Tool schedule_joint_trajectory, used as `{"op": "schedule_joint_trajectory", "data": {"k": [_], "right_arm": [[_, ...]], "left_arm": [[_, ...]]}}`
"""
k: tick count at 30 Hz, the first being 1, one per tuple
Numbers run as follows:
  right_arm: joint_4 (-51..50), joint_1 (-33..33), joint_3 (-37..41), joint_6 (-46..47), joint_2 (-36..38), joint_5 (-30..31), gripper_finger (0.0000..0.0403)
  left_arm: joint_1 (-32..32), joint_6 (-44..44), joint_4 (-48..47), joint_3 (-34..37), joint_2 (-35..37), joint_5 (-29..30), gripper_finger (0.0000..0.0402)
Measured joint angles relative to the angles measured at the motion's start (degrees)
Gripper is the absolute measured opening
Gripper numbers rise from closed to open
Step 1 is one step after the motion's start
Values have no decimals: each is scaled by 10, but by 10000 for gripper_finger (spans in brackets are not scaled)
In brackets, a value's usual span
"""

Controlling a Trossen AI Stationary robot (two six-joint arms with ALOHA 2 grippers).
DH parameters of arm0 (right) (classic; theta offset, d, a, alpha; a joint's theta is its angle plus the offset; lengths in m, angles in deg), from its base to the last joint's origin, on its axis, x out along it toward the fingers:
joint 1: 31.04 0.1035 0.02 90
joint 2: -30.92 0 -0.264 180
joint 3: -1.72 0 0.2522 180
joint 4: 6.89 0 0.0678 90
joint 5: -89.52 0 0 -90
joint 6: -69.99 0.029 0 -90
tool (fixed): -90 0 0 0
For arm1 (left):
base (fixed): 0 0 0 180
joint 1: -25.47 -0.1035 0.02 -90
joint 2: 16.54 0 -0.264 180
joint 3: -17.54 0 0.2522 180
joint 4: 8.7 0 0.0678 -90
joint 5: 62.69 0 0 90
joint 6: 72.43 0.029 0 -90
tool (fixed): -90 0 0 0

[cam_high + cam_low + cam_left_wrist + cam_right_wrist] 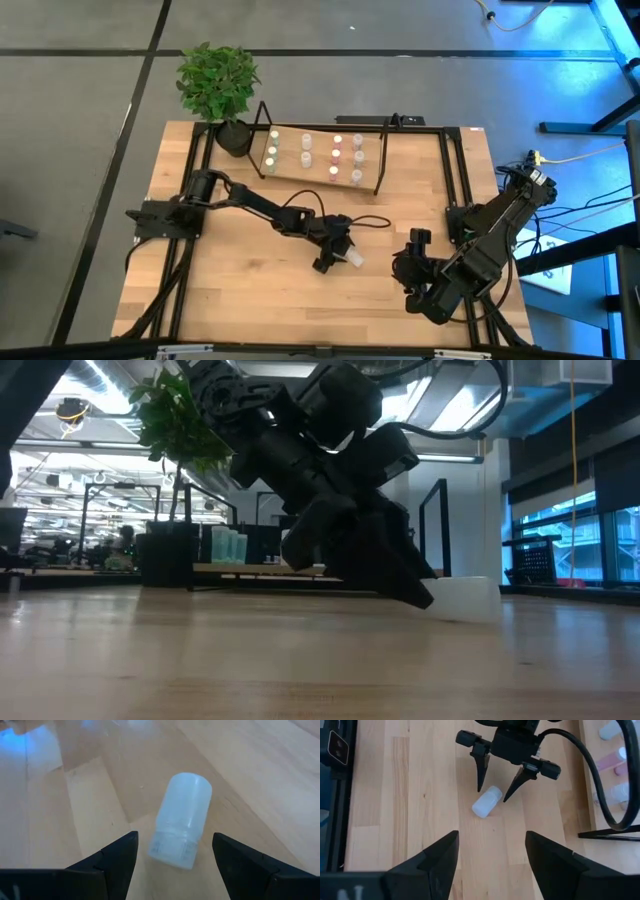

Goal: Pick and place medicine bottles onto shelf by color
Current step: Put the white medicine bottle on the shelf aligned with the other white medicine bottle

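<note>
Left gripper (491, 795) at frame centre in the high view, fingers spread either side of a white bottle (486, 802) lying on the tabletop (240, 280), not gripping. Right gripper (413, 252) lower right, fingers spread, empty. Shelf (320, 160) top centre holds the other bottles (335, 155).

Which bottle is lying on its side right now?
The white bottle on the bare tabletop, between the open fingers of the left tool. The other bottles all stand upright on the shelf.
</note>
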Motion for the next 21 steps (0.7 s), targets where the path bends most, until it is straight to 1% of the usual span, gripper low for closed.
{"op": "schedule_joint_trajectory", "data": {"k": [5, 9, 16, 21], "right_arm": [[1, 0, 0, 0, 0, 0, 232], [1, 0, 0, 0, 0, 0, 232], [2, 0, 0, 0, 0, 0, 232], [2, 0, 0, 0, 0, 0, 232]], "left_arm": [[0, 7, -3, 0, 0, 2, 250], [1, 9, -5, 0, 0, 25, 243], [1, 9, -6, 0, 0, 27, 208], [4, 10, -6, 0, 0, 12, 179]]}}
